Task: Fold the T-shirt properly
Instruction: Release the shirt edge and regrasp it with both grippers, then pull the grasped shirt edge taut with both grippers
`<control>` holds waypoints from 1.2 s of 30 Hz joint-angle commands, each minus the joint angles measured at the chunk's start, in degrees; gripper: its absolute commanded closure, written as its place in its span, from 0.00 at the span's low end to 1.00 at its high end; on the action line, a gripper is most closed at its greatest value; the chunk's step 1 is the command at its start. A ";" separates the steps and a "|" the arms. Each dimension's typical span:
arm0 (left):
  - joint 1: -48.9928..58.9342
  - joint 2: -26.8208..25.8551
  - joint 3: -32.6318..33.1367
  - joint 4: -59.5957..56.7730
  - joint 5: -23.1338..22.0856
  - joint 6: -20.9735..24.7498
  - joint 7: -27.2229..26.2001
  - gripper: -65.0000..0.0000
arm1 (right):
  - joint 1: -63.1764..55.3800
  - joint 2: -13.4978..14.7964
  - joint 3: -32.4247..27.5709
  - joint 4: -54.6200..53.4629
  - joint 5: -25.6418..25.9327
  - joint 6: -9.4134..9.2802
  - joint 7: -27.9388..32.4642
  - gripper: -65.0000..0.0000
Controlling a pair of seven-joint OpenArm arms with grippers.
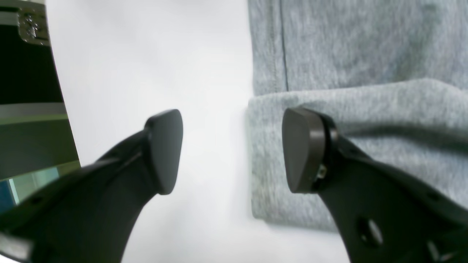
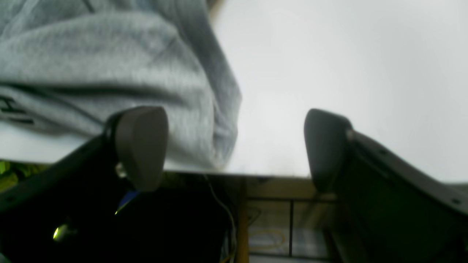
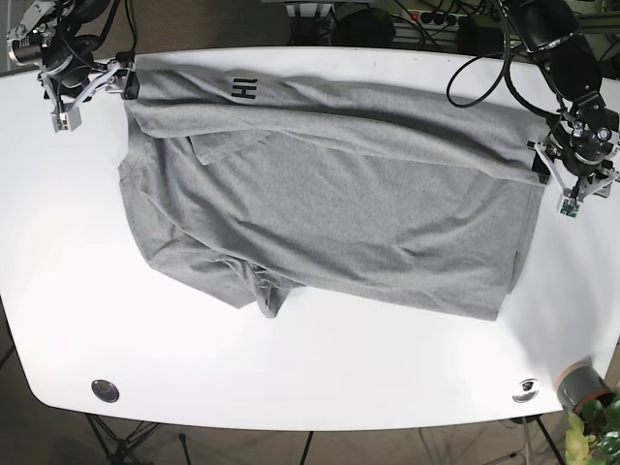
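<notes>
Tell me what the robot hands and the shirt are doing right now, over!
Left gripper open, astride the T-shirt edge. Right gripper open at the far corner, one finger over cloth. Shirt partly folded on the table. Nothing in the way.

One grey T-shirt [image 3: 329, 203], one white table [image 3: 310, 378], two grippers: left gripper [image 3: 554, 184], right gripper [image 3: 92, 97].

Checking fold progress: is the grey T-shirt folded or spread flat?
Partly folded: the grey T-shirt has its far edge doubled over towards the front; the rest lies spread on the white table.

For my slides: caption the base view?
Both open grippers, left and right, sit at opposite edges of a half-folded grey shirt.
</notes>
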 commanded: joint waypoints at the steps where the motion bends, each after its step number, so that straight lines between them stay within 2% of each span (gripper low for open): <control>1: 1.91 -1.40 -1.61 0.93 -0.02 0.36 -0.55 0.40 | -0.68 0.72 0.12 1.18 -0.10 -0.01 0.56 0.18; 5: 5.25 -1.40 -4.69 0.40 -0.02 0.36 -7.06 0.46 | -2.44 0.81 -2.26 1.00 -0.19 -0.01 3.37 0.19; 7: 6.57 0.00 -5.65 -0.74 -0.02 0.36 -12.95 0.50 | -3.40 1.07 -4.81 1.00 -0.19 -0.01 5.22 0.19; 11: 8.94 2.02 -8.11 -1.89 -0.02 0.36 -22.62 0.53 | -4.90 0.98 -7.18 0.83 -0.27 -0.01 8.21 0.19; 13: 9.03 2.73 -8.64 -2.68 -0.02 0.36 -25.34 0.53 | -5.07 0.81 -7.44 -0.32 -0.27 -0.01 9.88 0.19; 18: 8.85 2.99 -9.70 -5.32 -0.02 0.36 -27.36 0.53 | -3.93 1.33 -7.44 -4.54 -0.27 -0.01 11.28 0.19; 21: 8.85 2.99 -9.70 -6.90 -0.19 0.36 -27.45 0.53 | -3.58 2.83 -7.71 -7.09 -0.27 -0.01 11.46 0.19; 26: 9.20 2.90 -9.78 -7.16 -3.71 0.36 -27.45 0.53 | -3.58 3.53 -9.55 -7.70 -0.27 -0.01 12.51 0.20; 29: 10.79 2.90 -9.43 -8.30 -4.50 0.36 -27.45 0.53 | -3.76 3.44 -10.87 -7.70 -0.27 -0.01 13.22 0.27; 34: 11.40 2.90 -9.52 -10.77 -4.50 0.36 -27.36 0.53 | -3.67 3.27 -13.16 -7.70 -0.27 -0.01 13.31 0.54; 36: 11.84 2.90 -9.78 -11.12 -4.33 0.36 -27.36 0.54 | -3.67 3.36 -13.33 -7.70 -0.27 -0.01 13.31 0.61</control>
